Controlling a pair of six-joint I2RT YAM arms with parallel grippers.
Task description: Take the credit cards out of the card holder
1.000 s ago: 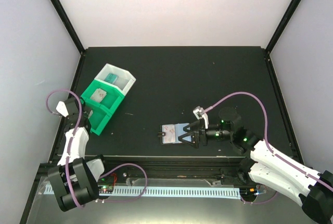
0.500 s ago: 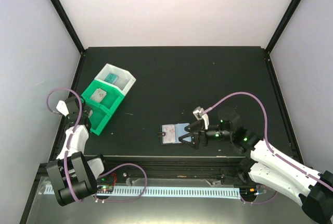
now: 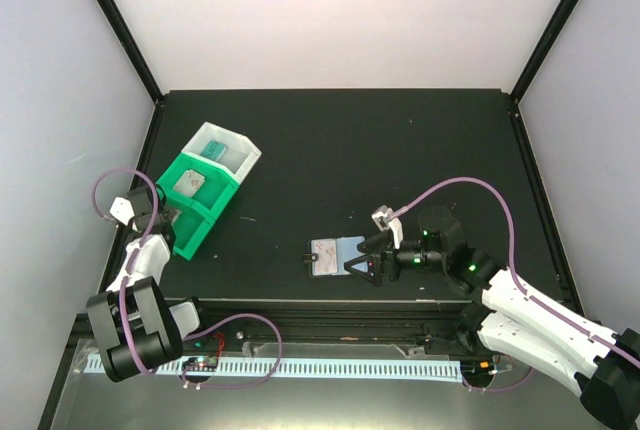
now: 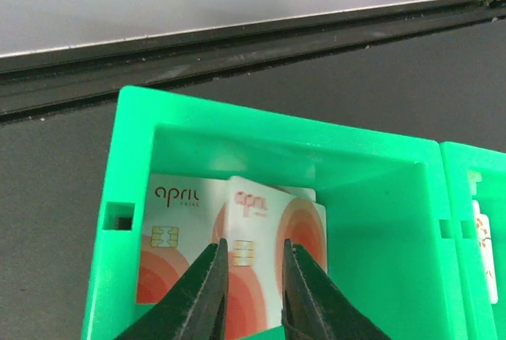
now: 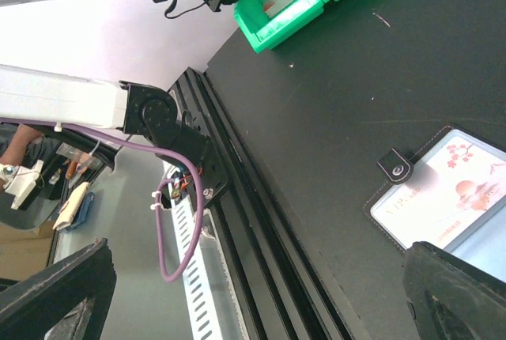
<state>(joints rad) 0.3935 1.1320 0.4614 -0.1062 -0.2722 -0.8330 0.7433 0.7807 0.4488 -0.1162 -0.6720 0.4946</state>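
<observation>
The left gripper (image 4: 251, 296) hangs over the near compartment of the green bin (image 4: 364, 198), jaws a narrow slit apart. Two "april" credit cards (image 4: 273, 217) lean inside it. A white card (image 3: 187, 182) lies in the next compartment and a teal card (image 3: 213, 149) in the white bin (image 3: 245, 157). The card holder (image 3: 328, 254) lies open mid-table, well apart from the bins. The right gripper (image 3: 358, 264) is at its right edge, fingers spread wide.

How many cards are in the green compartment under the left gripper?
2. The left card lies flat; the second card overlaps its right side, showing through the gap of the open left gripper. Others may be hidden underneath.
</observation>
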